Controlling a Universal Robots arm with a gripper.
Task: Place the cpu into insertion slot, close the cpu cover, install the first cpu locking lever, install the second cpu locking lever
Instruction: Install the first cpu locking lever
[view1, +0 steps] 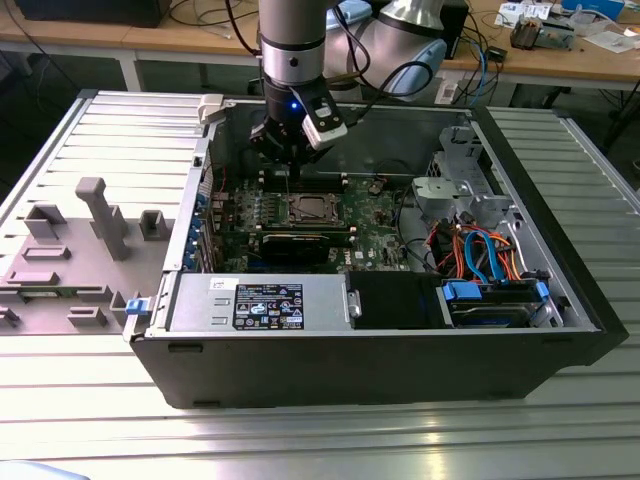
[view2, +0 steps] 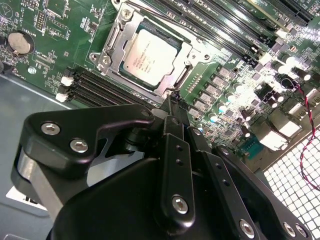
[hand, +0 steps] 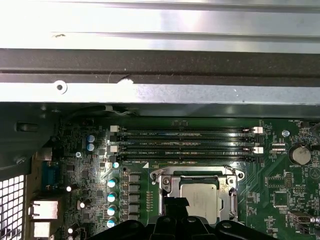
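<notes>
Currently: cpu (view2: 150, 56) seated in insertion slot (view1: 308, 208) on green board (view2: 55, 47), cpu cover (view2: 113, 37) lying flat around it. Gripper (view2: 172, 100) closed, tips together just beside cover corner; exterior view: gripper at 12 o'clock of slot

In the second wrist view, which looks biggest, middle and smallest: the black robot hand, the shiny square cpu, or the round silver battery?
Largest: the hand, though it sits right by the camera, so it looks extra big.
Then the cpu.
Smallest: the round battery.
</notes>
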